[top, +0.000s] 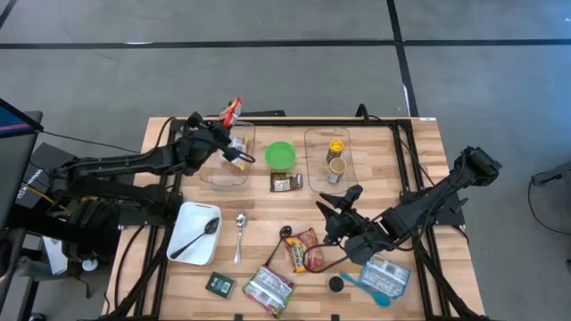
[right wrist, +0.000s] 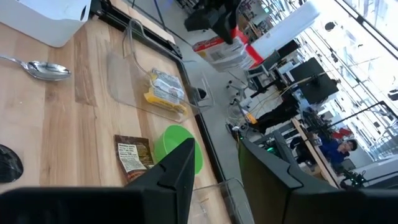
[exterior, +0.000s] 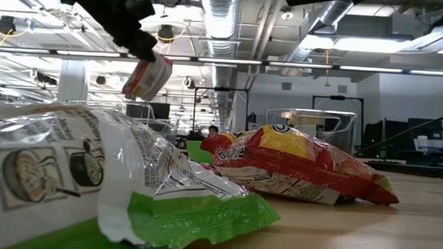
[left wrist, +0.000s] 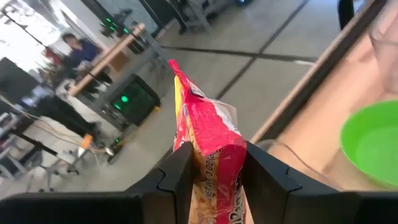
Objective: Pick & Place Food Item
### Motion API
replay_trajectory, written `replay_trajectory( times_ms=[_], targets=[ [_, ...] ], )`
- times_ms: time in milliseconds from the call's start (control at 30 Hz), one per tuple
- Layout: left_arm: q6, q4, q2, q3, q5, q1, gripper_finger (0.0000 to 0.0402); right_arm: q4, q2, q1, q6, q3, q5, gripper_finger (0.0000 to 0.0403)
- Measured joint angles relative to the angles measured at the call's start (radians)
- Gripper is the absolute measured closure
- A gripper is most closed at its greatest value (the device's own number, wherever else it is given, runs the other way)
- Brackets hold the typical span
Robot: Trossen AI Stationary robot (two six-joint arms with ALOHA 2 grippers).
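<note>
A red and yellow snack packet (left wrist: 208, 140) is held in the air by my left gripper (left wrist: 214, 177), which is shut on it. In the high view the packet (top: 233, 111) hangs over the table's far edge, beside the far corner of the left clear container (top: 214, 169). In the low view it (exterior: 147, 76) floats high above the table. My right gripper (top: 335, 205) hovers over the table's middle, open (right wrist: 214, 168), with nothing between its fingers. My left gripper pinches the packet's two flat faces (left wrist: 217, 168) between its two fingers. The fingers run nearly level, slanting from the table's left toward its far edge. The packet's crimped end (left wrist: 176, 70) sticks out beyond the fingertips. The packet is lifted clear of everything and tilted.
A green bowl (top: 280, 156) stands between two clear containers; the left one holds a yellow item (top: 239, 161), the right one (top: 314, 169) jars. A brown packet (top: 286, 182), white tray (top: 189, 223), metal spoon (top: 240, 234) and several packets (top: 303, 250) lie nearer.
</note>
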Motion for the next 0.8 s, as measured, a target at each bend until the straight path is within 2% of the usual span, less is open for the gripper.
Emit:
replay_trajectory(
  times_ms=[533, 800],
  targets=[
    [-0.003, -0.010, 0.200, 0.001, 0.000, 0.025, 0.0290, -0.028, 0.000, 0.000, 0.018, 0.000, 0.010, 0.0285],
    [-0.055, -0.014, 0.281, 0.001, -0.001, 0.040, 0.0285, -0.048, 0.001, 0.000, 0.018, 0.000, 0.007, 0.0285]
  ],
)
